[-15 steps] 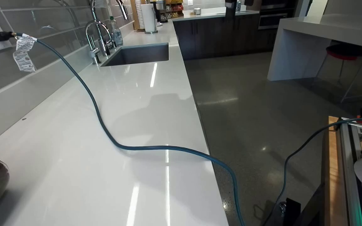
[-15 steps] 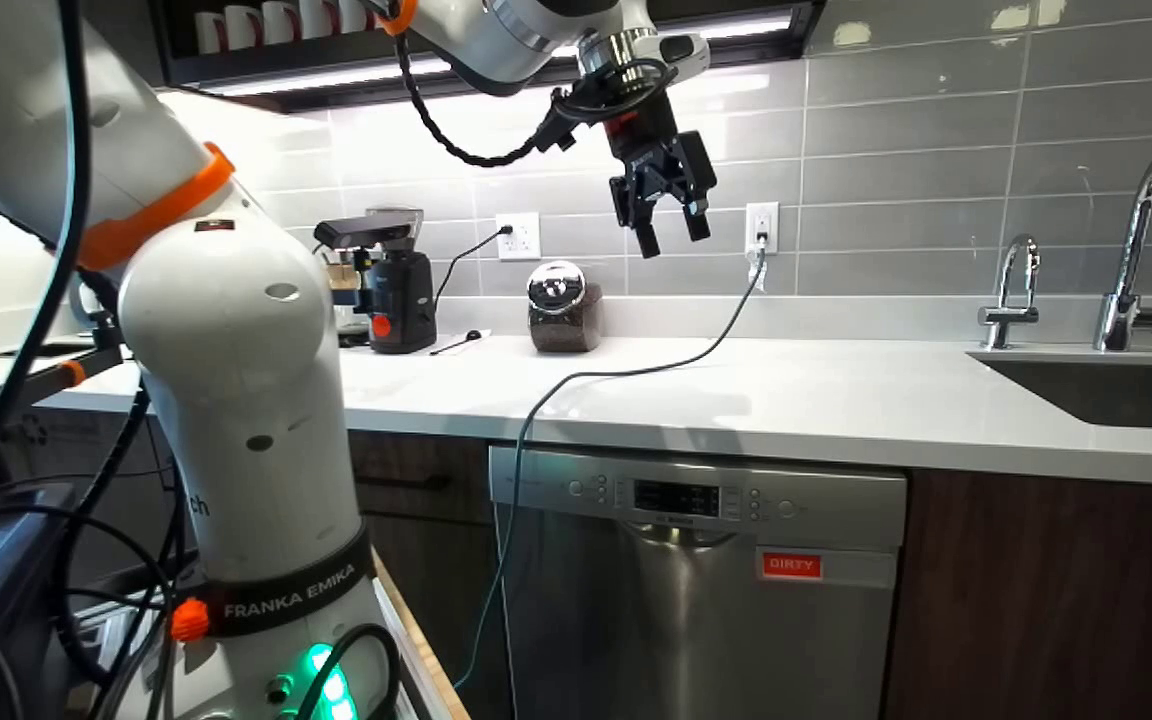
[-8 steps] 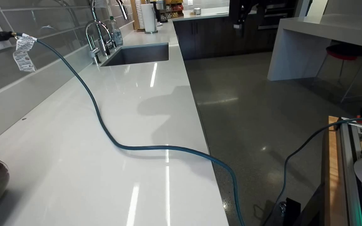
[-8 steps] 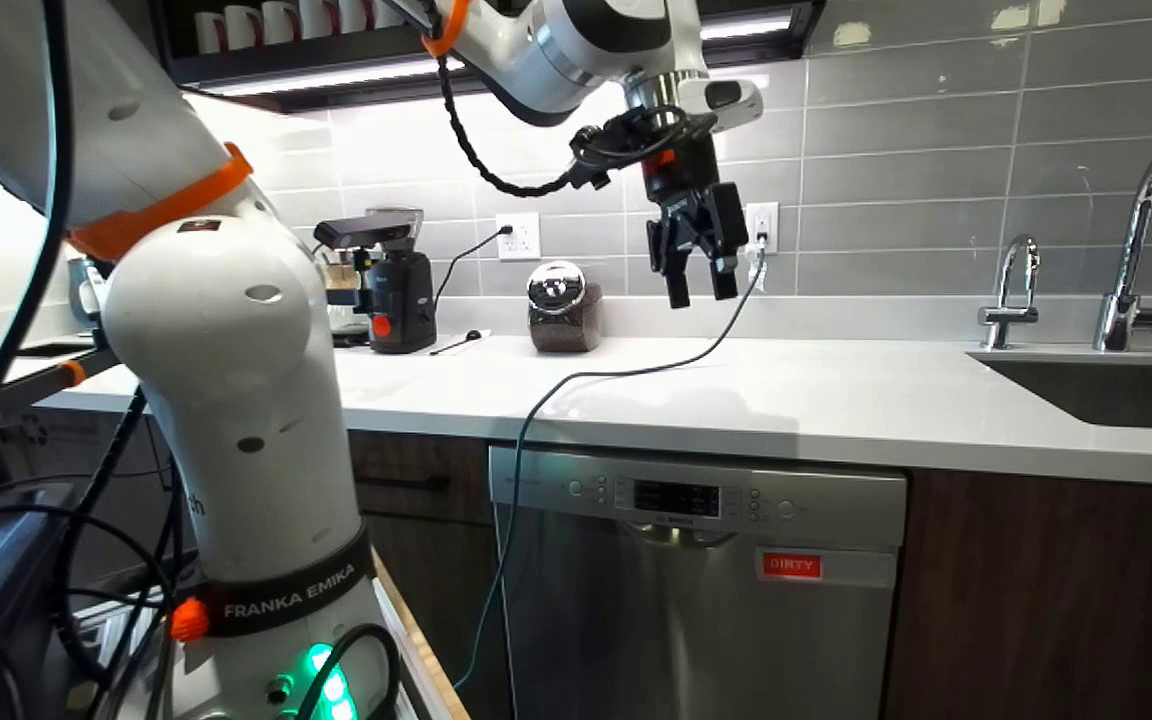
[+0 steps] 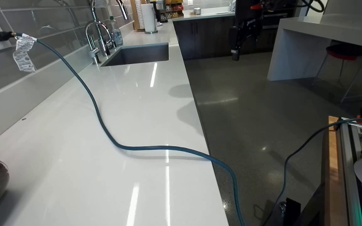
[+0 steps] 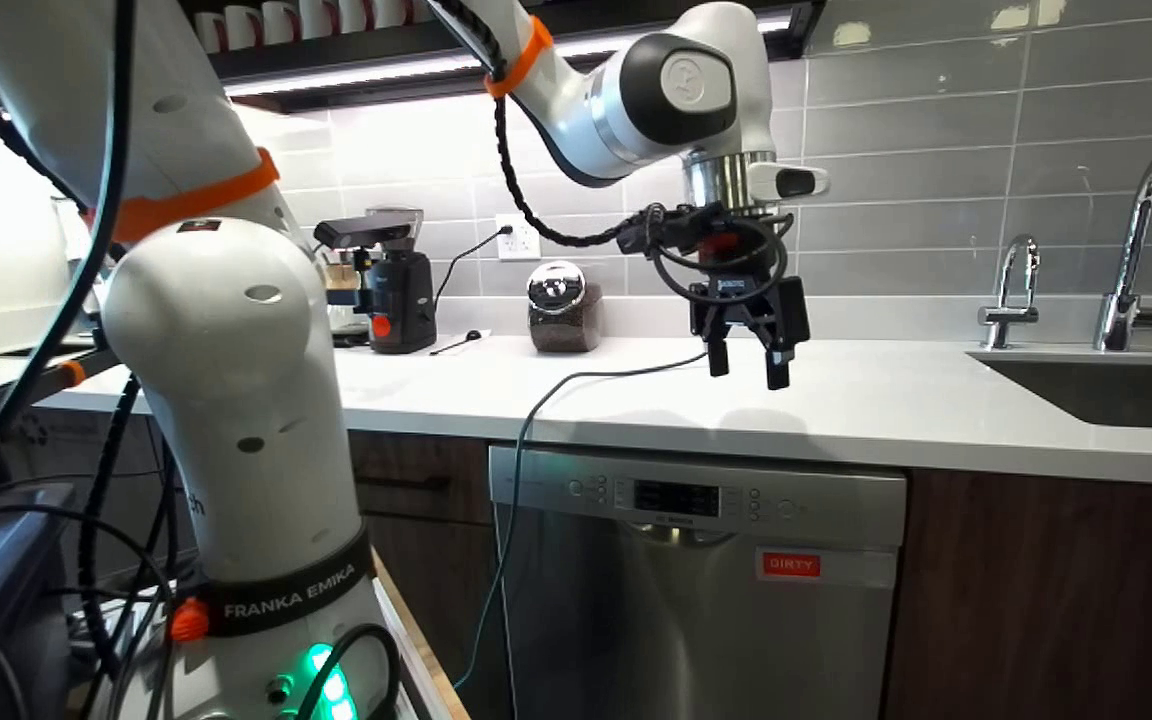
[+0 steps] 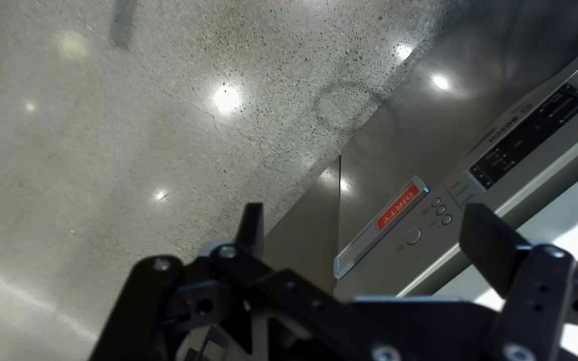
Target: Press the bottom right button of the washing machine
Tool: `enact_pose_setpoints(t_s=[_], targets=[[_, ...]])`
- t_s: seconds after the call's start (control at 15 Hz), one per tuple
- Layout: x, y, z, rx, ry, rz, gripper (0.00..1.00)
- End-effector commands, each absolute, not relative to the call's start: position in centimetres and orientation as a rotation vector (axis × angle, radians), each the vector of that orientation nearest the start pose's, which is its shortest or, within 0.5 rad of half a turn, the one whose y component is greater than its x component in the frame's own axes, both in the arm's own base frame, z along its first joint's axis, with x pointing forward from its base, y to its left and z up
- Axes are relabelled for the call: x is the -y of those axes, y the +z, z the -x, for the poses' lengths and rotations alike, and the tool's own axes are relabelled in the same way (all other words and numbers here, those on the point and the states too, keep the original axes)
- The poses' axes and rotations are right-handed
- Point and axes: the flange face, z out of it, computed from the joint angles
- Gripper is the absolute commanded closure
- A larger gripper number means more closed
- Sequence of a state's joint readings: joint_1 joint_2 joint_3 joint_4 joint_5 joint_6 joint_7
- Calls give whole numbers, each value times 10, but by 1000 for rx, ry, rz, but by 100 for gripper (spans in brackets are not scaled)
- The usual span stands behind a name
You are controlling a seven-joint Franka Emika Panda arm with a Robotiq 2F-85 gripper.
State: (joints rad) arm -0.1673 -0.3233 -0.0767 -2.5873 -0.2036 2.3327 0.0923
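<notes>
The silver machine (image 6: 591, 610) with a red DIRTY label (image 6: 791, 565) stands under the white counter. Its top panel has a dark display (image 6: 677, 498). Right of that are a column of three small round buttons (image 6: 755, 505) and a larger round button (image 6: 786, 509). In the wrist view the larger button (image 7: 413, 235) and the small buttons (image 7: 441, 210) lie between my fingers, some distance beyond them. My gripper (image 6: 748, 370) is open and empty, pointing down, higher than the panel. It also shows in an exterior view (image 5: 245, 50) on the floor side of the counter edge.
The white counter (image 6: 886, 390) projects over the panel. A blue cable (image 6: 526, 430) hangs over its front edge left of the display. A jar (image 6: 564, 315), a coffee grinder (image 6: 402, 300) and a sink (image 6: 1126, 390) with faucets (image 6: 1121, 270) are along the counter.
My gripper has moved down and rightward in an exterior view, and out toward the floor side of the counter. Its shadow has slid to the counter's edge. The fingers stay open.
</notes>
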Motion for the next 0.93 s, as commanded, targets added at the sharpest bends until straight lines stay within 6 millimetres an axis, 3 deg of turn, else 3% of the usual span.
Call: enact_pose_setpoints(t_s=[0.0, 0.2, 0.33, 0.4, 0.87], targets=[[113, 345, -413, -111, -137, 3202, 0], [121, 321, -414, 48, -108, 3172, 0], [125, 310, -414, 44, -103, 3172, 0], [123, 323, -412, 23, -97, 3184, 0], [125, 313, -413, 29, -82, 3184, 0]])
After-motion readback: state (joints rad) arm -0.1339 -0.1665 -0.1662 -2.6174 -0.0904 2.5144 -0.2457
